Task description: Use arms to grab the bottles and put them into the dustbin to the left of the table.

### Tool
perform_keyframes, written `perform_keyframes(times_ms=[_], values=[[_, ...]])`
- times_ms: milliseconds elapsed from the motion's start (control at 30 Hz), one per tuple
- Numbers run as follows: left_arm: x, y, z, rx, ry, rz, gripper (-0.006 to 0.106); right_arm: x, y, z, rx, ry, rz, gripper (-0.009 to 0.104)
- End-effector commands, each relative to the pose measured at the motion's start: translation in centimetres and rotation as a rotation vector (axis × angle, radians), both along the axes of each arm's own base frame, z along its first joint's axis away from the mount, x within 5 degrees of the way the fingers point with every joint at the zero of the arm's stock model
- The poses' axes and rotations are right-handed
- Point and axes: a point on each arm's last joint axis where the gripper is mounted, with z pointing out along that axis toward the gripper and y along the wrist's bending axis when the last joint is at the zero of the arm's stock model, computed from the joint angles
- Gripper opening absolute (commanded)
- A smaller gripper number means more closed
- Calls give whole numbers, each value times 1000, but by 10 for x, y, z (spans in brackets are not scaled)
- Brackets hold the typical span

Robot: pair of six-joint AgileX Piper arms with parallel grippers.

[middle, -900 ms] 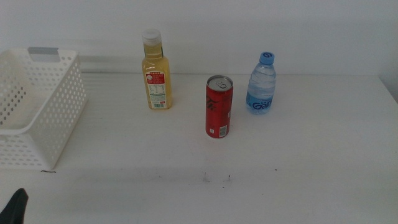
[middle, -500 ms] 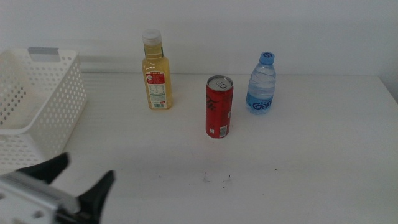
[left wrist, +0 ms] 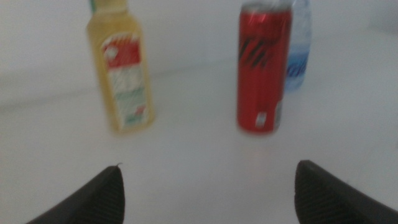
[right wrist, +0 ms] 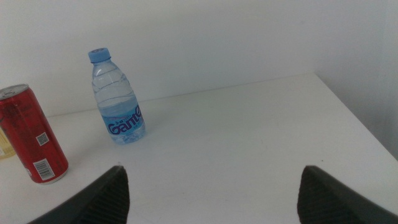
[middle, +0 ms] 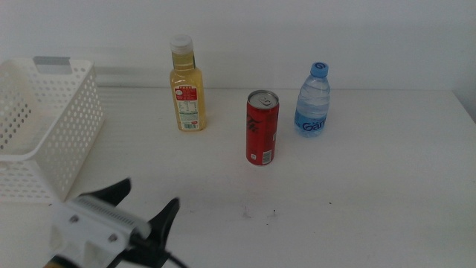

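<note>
- Your middle view looks forward and down over the desk toward the back wall.
- Your left wrist view sits low and near, facing the red can.
- Your right wrist view, also low, shares that can and the water bottle.

Two bottles stand on one desk: a yellow bottle and a water bottle. One red can, one white basket.
</note>
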Motion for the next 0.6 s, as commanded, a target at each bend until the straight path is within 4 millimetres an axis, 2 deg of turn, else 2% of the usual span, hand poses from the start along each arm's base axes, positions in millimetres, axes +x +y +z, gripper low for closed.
perform_keyframes(times_ms=[0,67,300,433,567], values=[[11,-12,9,-46,-58,-29,94,0,-1,0,-15,-8,-8,93],[22,-20,16,-52,-91,-36,94,0,-1,0,-15,-8,-8,93],[53,-49,19,-12,-7,-93,94,0,-1,0,-15,-8,-8,93],[72,-65,13,-45,25,-116,94,0,-1,0,-15,-8,-8,93],[91,-82,-4,-98,-14,-136,94,0,-1,0,-15,-8,-8,93]])
